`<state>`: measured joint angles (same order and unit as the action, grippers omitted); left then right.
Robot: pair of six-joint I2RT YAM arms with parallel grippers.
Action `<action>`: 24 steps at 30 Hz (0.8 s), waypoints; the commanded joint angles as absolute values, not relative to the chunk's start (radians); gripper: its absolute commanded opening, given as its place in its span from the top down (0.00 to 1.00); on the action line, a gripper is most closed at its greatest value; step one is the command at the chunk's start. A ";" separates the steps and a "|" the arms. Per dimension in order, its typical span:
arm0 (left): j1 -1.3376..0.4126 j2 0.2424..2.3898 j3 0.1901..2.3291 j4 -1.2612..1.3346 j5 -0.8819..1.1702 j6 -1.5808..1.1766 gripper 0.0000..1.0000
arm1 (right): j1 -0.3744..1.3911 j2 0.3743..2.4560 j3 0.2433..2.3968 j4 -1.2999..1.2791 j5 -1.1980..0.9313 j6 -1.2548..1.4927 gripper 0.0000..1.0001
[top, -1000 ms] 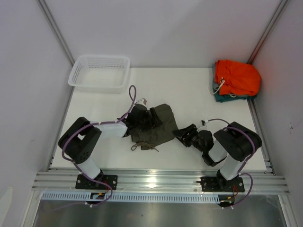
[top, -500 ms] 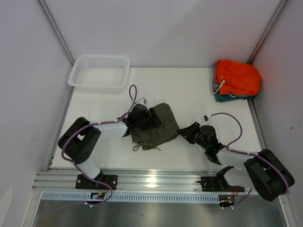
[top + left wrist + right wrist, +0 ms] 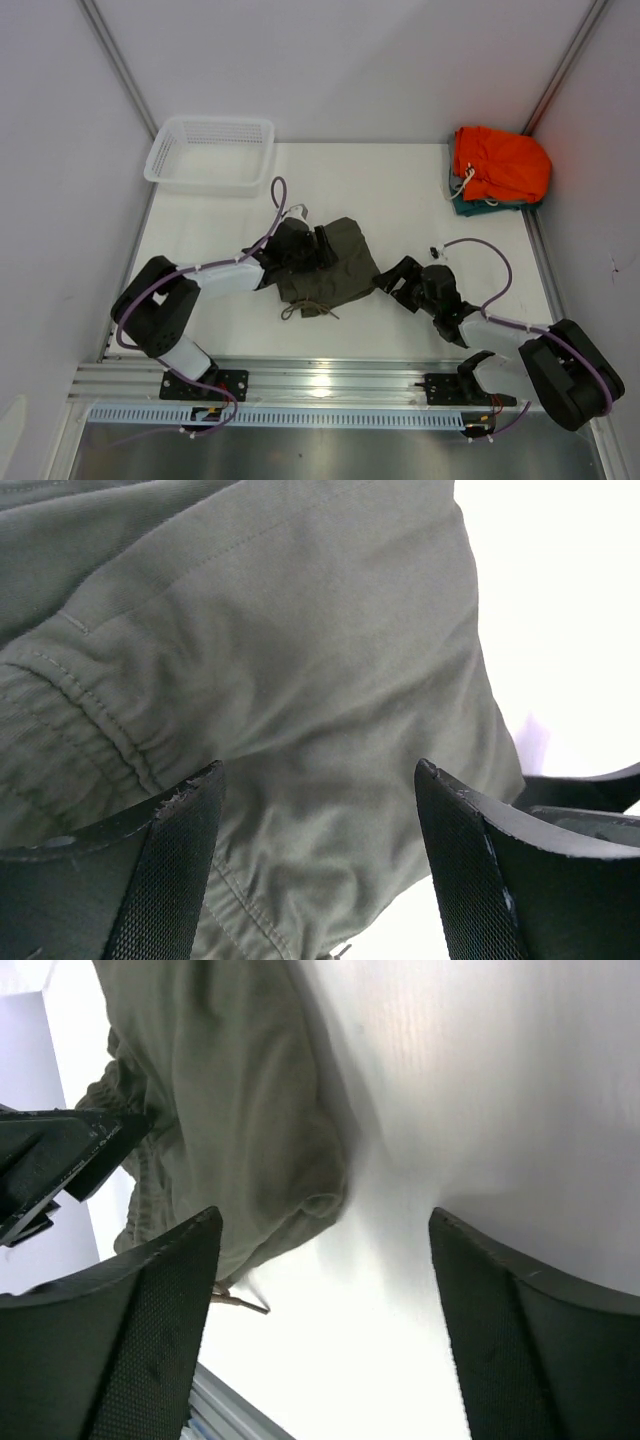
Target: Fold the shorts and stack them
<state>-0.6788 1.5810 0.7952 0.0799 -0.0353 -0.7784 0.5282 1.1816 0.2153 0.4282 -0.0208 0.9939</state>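
The olive-green shorts (image 3: 335,268) lie bunched on the white table near the middle, their thin drawstring (image 3: 305,310) trailing at the near edge. My left gripper (image 3: 322,246) is open and hovers low over the shorts' left part; in the left wrist view the cloth (image 3: 300,660) with its gathered waistband fills the gap between the spread fingers (image 3: 170,870). My right gripper (image 3: 392,280) is open just right of the shorts' right edge. In the right wrist view the shorts' hem (image 3: 240,1150) lies ahead of the open fingers (image 3: 150,1320), above bare table.
A white mesh basket (image 3: 212,153) stands at the back left. Bright orange shorts (image 3: 500,163) lie on a teal garment (image 3: 470,207) at the back right. An aluminium rail (image 3: 330,385) runs along the near edge.
My right arm has swung out and its gripper has moved slightly up and right, beside the shorts' right edge. My left gripper has shifted slightly up over the cloth.
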 commanded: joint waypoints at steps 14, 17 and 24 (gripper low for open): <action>-0.710 1.496 0.831 0.037 -0.058 -0.733 0.21 | 0.506 1.380 0.189 0.751 -0.080 0.940 0.29; -0.715 1.494 0.827 0.035 -0.060 -0.733 0.21 | 0.518 1.402 0.170 0.831 -0.075 0.943 0.26; -0.727 1.490 0.813 0.031 -0.051 -0.729 0.22 | 0.525 1.443 0.140 0.971 -0.069 0.922 0.02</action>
